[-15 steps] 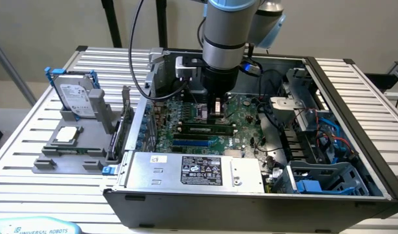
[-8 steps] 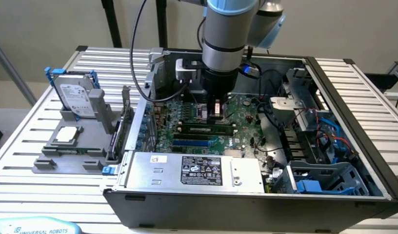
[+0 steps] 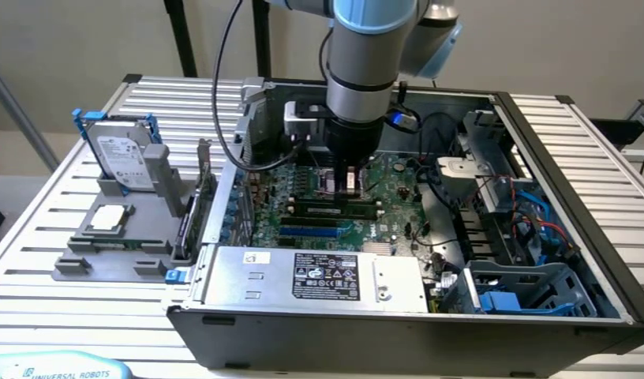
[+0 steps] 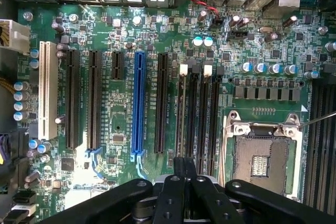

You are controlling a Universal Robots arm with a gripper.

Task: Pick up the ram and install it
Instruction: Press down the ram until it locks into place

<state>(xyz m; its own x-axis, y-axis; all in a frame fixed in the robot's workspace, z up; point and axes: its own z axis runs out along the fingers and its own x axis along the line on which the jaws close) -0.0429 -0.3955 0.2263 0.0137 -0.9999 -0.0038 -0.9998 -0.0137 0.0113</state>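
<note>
While gripper [image 3: 350,183] hangs closed in PC case [image 3: 574,142]; ram [image 3: 336,211] seated on mobo [image 4: 126,129].

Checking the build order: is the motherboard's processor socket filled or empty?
Empty: the processor socket shows its bare contact field, and a silver processor sits on the grey rack outside.

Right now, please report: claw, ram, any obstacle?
Claw shut, low over black memory slots. Long thin green ram stick lies along a slot beneath it. No obstacle seen.

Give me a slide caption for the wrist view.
Shut gripper poised above the motherboard's memory slots, beside the empty processor socket.
</note>
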